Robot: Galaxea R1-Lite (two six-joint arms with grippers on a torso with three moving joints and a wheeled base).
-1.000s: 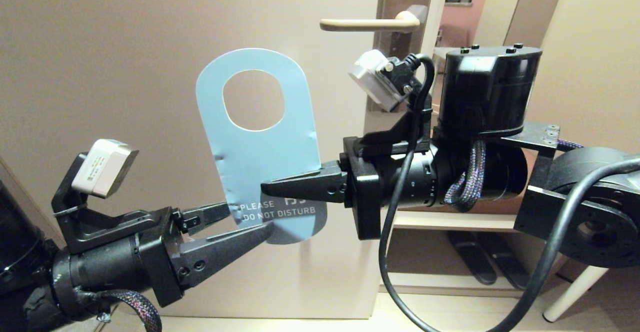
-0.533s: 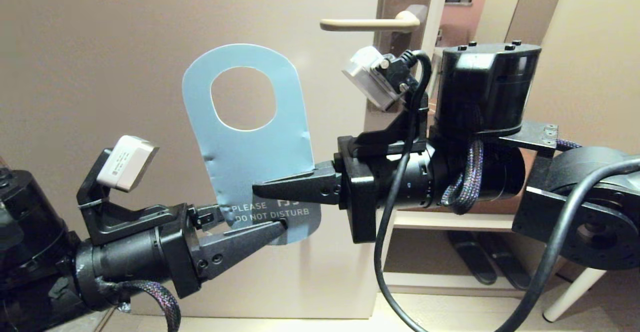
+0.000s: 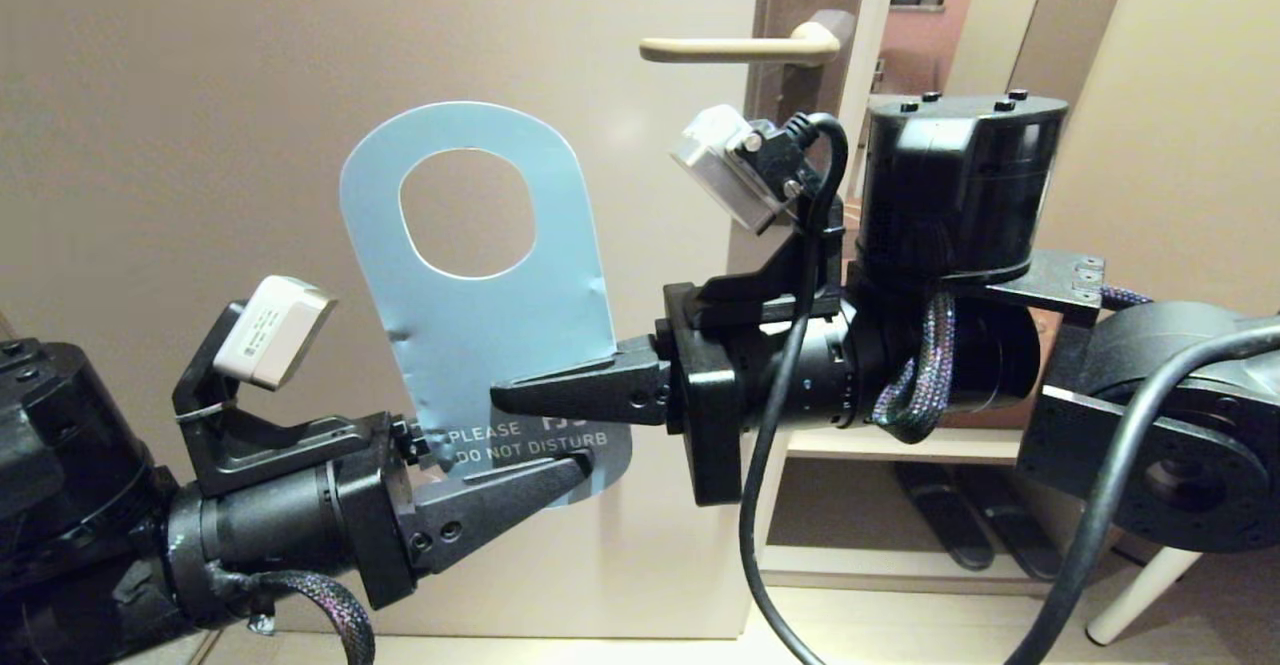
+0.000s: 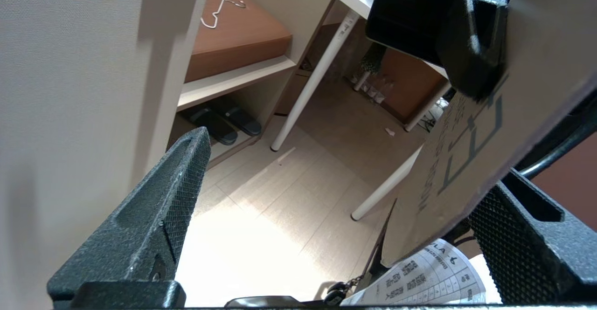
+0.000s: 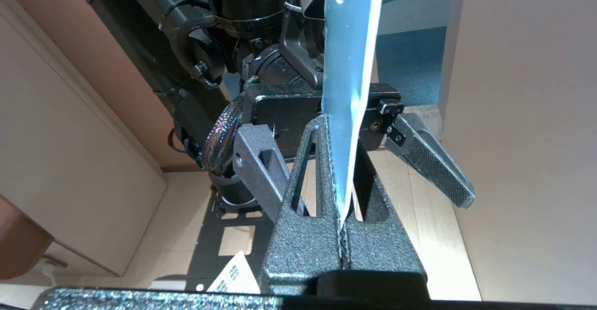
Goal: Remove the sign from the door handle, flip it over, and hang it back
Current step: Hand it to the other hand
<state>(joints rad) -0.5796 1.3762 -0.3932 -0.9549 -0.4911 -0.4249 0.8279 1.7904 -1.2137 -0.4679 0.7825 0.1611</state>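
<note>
The sign [image 3: 480, 325] is upright in front of the door, grey-blue "PLEASE DO NOT DISTURB" face toward me, oval hole on top. My right gripper [image 3: 500, 395] is shut on its lower right edge; the right wrist view shows the card [image 5: 347, 91] edge-on, pinched between the fingers [image 5: 340, 137]. My left gripper [image 3: 510, 450] is open, one finger on each side of the sign's bottom end. In the left wrist view [image 4: 345, 170] the sign's pale printed face [image 4: 489, 128] lies close to one finger. The door handle [image 3: 735, 47] is bare, above and to the right.
The beige door [image 3: 200, 145] fills the left and middle. Past its edge is a low shelf [image 3: 900, 445] with dark slippers [image 3: 940, 515] under it and a white table leg [image 3: 1140, 585]. A white wire hanger [image 4: 219, 9] lies on a brown surface.
My right gripper has carried the sign left and a little down. My left gripper has moved right, so its open fingers now reach further along the sign's bottom end.
</note>
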